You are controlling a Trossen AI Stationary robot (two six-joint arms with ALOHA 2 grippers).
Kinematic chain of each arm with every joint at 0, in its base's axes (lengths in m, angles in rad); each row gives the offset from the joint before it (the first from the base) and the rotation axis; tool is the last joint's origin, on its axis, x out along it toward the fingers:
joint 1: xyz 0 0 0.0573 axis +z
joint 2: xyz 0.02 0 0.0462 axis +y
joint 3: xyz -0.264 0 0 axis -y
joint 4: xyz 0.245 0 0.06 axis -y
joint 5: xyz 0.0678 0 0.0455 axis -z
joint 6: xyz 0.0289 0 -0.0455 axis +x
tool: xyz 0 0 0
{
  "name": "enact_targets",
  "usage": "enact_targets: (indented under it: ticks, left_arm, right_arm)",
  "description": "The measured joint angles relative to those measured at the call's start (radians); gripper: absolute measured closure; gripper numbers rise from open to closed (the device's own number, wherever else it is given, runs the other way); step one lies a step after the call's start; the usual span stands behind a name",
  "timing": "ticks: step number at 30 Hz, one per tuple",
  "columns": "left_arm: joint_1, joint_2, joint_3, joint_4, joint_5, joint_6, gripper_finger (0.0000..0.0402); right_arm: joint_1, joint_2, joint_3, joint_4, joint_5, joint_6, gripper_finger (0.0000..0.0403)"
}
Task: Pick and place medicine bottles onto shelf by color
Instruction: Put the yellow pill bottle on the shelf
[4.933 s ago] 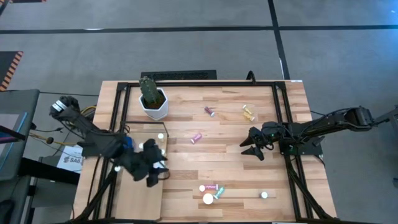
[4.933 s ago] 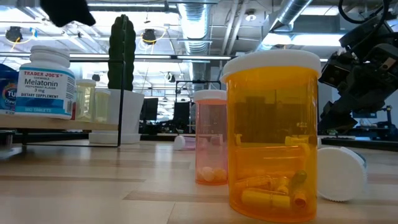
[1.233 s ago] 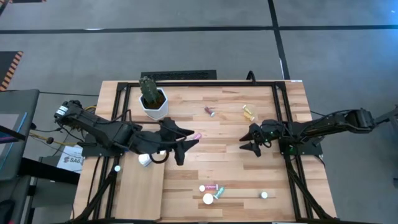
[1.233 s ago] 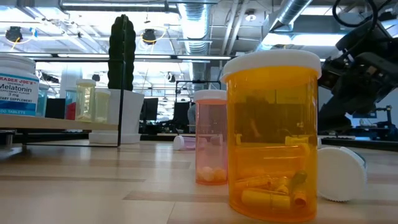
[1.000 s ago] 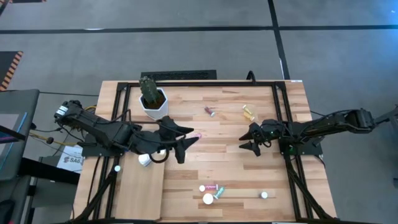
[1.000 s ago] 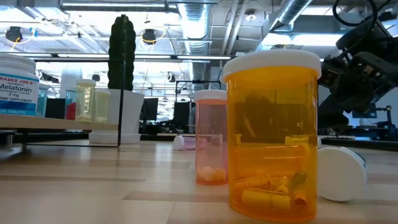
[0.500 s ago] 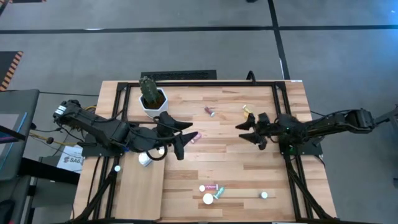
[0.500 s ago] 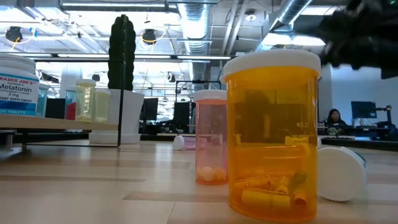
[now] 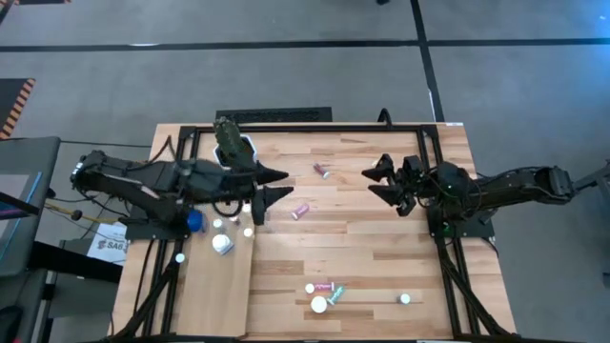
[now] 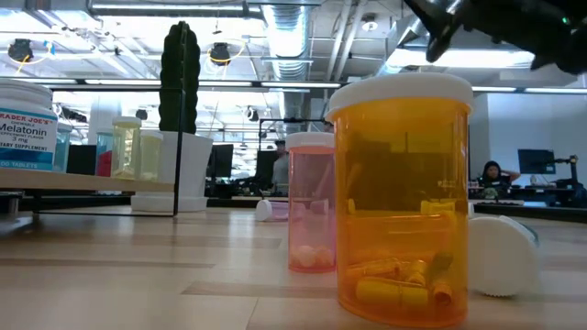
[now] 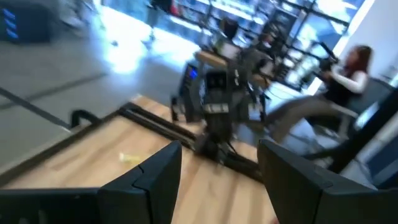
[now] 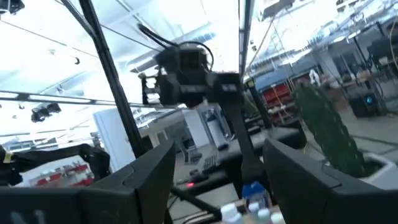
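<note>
Medicine bottles lie scattered on the plank table: a pink one (image 9: 300, 211) mid-table, another pink one (image 9: 322, 171) farther back, and pink (image 9: 324, 286), green (image 9: 335, 296) and white (image 9: 405, 298) ones near the front edge. A blue bottle (image 9: 194, 221) and white-capped ones (image 9: 222, 244) stand on the pale shelf (image 9: 214, 295) at the left. My left gripper (image 9: 282, 184) hovers open and empty beside the cactus pot, above and behind the mid-table pink bottle. My right gripper (image 9: 372, 182) is raised, open and empty, at the table's right. In the low view an amber bottle (image 10: 404, 197) stands closest.
A white hexagonal pot with a cactus (image 9: 233, 152) stands at the far left, right by my left arm. A black frame (image 9: 434, 191) runs along the table's sides. A white-capped amber bottle stands near the front. People sit in the room beyond the table.
My left gripper has drawn back from the mid-table pink bottle toward the far edge and the cactus pot, rising a lot. My right gripper has lifted and tipped upward, its fingers now pointing above level. Both stayed open. The white bottle on the shelf has moved.
</note>
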State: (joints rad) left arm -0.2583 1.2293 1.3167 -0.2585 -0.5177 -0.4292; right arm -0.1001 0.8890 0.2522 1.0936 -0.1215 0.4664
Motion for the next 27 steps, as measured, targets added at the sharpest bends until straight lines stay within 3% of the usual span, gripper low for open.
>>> enact_targets:
  ticks: [9, 16, 19, 25, 27]
  left_arm:
    - [0.176, -0.001, 0.0, -0.375, 0.499, -0.246, 0.0205]
    - [0.117, -0.02, -0.001, -0.806, 0.794, -0.477, 0.0205]
    - [0.04, -0.029, -0.001, -0.97, 0.847, -0.55, 0.0205]
    - [-0.114, -0.052, -0.002, -1.312, 0.846, -0.822, 0.0205]
    - [-0.152, -0.074, -0.02, -1.304, 0.828, -0.919, 0.0205]
  right_arm:
    - [-0.052, 0.0, 0.102, -0.169, 0.0, -0.079, 0.0138]
    - [-0.113, 0.0, 0.143, -0.36, 0.0, -0.074, 0.0138]
    - [-0.131, 0.0, 0.157, -0.447, 0.0, -0.074, 0.0138]
    - [-0.165, 0.0, 0.171, -0.542, 0.0, -0.074, 0.0138]
    - [-0.175, 0.0, 0.171, -0.552, 0.0, -0.074, 0.0138]
